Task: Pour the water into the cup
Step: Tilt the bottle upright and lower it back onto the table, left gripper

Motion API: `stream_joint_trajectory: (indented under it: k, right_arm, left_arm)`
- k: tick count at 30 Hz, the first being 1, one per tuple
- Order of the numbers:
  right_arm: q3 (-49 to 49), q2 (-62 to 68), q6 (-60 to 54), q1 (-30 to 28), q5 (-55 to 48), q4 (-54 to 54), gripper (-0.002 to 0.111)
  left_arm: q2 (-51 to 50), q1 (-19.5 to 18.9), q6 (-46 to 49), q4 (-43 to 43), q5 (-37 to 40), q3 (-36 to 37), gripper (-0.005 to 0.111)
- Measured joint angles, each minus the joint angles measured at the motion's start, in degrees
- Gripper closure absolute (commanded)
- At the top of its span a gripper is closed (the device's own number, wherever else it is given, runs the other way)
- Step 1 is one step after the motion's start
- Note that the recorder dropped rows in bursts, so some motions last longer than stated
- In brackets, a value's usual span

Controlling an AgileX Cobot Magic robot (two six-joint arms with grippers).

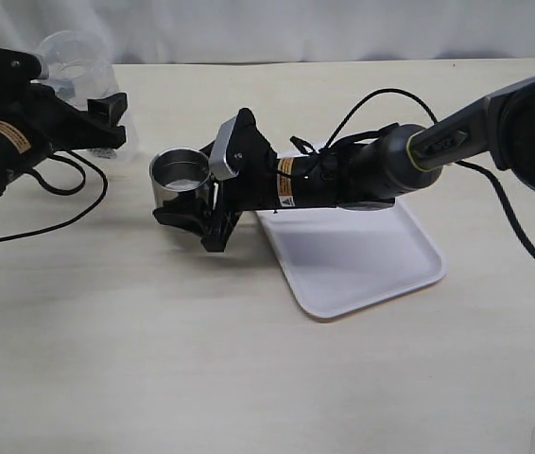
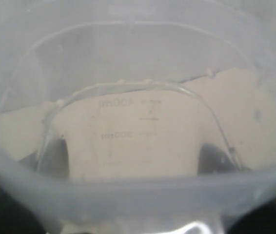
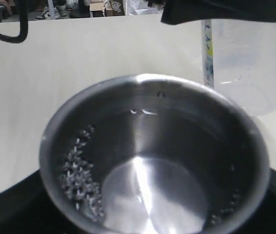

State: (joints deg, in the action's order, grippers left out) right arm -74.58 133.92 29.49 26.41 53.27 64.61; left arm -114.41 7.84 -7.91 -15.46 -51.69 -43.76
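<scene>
- The right gripper (image 1: 181, 201) is clamped on the stainless-steel cup (image 1: 179, 176), which sits upright between its jaws.
- Water (image 3: 147, 195) lies shallow in the cup.
- The left gripper (image 1: 71, 87) grasps the clear measuring container (image 1: 74, 59), off to the cup's side and apart from it.
- A white tray (image 1: 362, 260) lies under the right arm.

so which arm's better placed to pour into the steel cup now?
Left. The left gripper holds the clear container, apart from the cup; the right gripper steadies the cup beside the tray. The cup seems to hold some water.
</scene>
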Motion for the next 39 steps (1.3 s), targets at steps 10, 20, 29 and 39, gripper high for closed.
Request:
stream_joint_trajectory:
  k: [10,20,29,39]
  right_arm:
    - [0.0,-4.0,0.0,-0.1,-1.6,-0.3,0.104]
    - [0.0,-4.4,-0.1,-0.1,-2.0,-0.3,0.104]
    - [0.0,-4.4,-0.1,-3.1,-4.2,-0.3,0.104]
    - [0.0,-4.4,-0.1,-4.4,-4.3,-0.3,0.104]
  left_arm:
    - [-4.1,-0.5,2.8,-0.1,-0.5,-3.8,0.107]
    - [-4.3,-2.5,0.8,2.4,15.5,-20.8,0.107]
    - [-14.8,-4.5,-2.5,2.7,15.2,-26.4,0.107]
    - [-16.2,-4.5,-2.5,2.7,12.8,-27.0,0.082]
